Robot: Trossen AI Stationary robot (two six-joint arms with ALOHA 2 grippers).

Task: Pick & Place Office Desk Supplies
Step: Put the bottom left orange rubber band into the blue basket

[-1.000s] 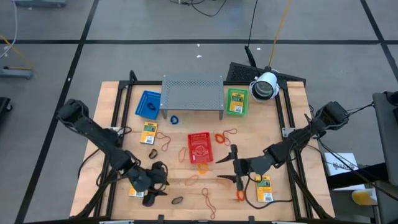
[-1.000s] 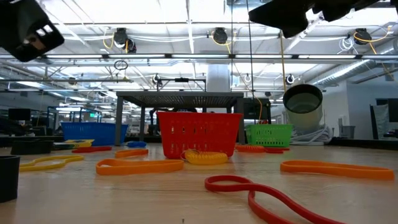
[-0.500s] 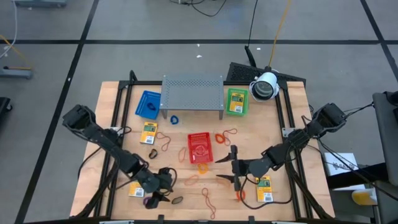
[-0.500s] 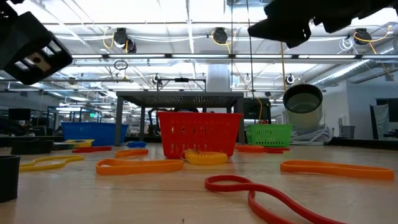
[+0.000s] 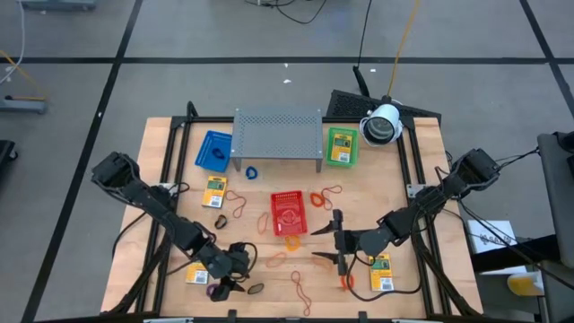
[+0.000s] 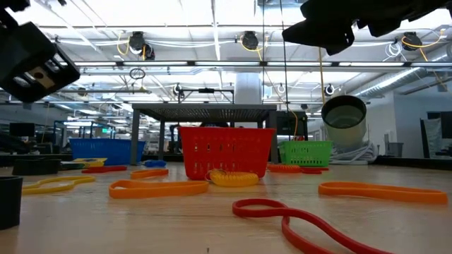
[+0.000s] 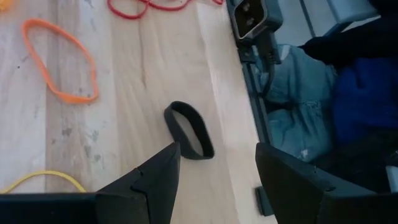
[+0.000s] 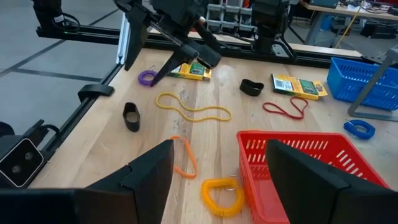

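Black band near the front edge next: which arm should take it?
Left, I'd say. The left gripper hangs open right beside the black band, which sits just ahead of its fingers in the left wrist view. The right gripper is open too, but farther off, nearer the red basket.

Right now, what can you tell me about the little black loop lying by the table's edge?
The small black rubber-band loop is a thick, dark oval ring, closed and empty inside. It lies flat on the pale wooden table, close to the edge, touching nothing but the wood. The left pincer hangs open just before it, its dark fingers apart. An orange rubber-band loop lies apart from it.
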